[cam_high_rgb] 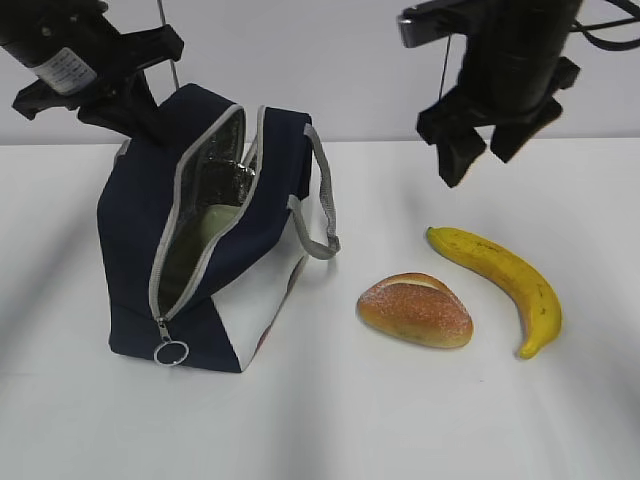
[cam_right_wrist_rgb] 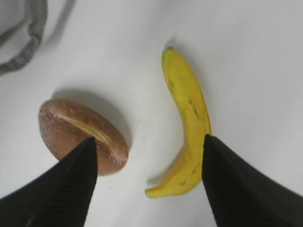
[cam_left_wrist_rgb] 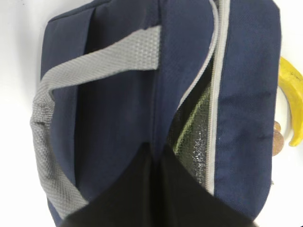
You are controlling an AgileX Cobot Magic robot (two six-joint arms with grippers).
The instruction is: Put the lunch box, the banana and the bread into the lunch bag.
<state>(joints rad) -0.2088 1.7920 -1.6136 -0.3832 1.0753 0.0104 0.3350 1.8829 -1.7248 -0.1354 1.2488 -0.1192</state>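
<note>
Hovering above the surface (cam_high_rgb: 420, 420) with its jaws spread wide and nothing between them, the right tool (cam_high_rgb: 478, 150) is seen high over the banana (cam_high_rgb: 505, 285) and the bread (cam_high_rgb: 415, 310). In the right wrist view the two dark fingers (cam_right_wrist_rgb: 66, 189) are framed with the bread (cam_right_wrist_rgb: 80, 137) beside the one on the left of that view and the banana (cam_right_wrist_rgb: 187, 123) beside the other, both lying below and well apart from the tool. The banana's long axis is laid roughly parallel to the fingers as that view shows them, so no turn of the wrist is judged necessary before it can be pinched across its width. The left tool (cam_high_rgb: 140, 105) is pressed shut on the upper rear edge of the lunch bag (cam_high_rgb: 200, 250), by which the mouth appears to be held up and open. The zipper is undone and the silver lining (cam_left_wrist_rgb: 191, 137) is exposed. A greenish patch is visible inside, possibly the lunch box, though this cannot be told for certain. The bag stands to the left of the bread, its grey handle (cam_high_rgb: 322, 210) draped toward it. The right arm is clearly the nearer one to both loose items.
</note>
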